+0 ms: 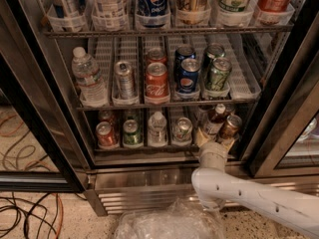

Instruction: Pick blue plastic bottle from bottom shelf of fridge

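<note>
Camera view: tool (pixel 211 136) at white-capped bottle (pixel 216 119)

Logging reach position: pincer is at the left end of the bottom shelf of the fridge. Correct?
No. The camera view shows the pincer at the right end of the bottom shelf of the fridge, by the dark bottle.

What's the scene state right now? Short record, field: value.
gripper: at the right end of the bottom shelf, by the base of the blue plastic bottle
blue plastic bottle: standing in its lane, copper-brown can on its right
fridge: open
rest of shelf, from left: red can, green can, water bottle, silver can
</note>
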Available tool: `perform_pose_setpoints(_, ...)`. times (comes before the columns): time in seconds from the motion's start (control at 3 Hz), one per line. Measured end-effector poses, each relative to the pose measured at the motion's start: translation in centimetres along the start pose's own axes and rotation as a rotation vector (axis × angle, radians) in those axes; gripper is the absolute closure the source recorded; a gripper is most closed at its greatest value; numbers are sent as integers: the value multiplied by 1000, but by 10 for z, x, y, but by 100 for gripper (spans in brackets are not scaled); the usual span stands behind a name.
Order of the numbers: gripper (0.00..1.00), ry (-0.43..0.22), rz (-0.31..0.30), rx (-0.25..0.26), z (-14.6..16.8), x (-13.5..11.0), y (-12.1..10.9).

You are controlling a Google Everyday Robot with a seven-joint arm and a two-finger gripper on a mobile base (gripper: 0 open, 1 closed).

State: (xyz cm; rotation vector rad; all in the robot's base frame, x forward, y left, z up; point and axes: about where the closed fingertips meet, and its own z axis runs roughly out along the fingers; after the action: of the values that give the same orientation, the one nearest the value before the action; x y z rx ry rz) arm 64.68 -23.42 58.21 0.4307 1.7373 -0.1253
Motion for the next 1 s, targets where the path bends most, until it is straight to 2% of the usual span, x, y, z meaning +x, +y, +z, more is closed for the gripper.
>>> perform_pose_setpoints(1.0,100,-90,38,-25,-43,-41,3)
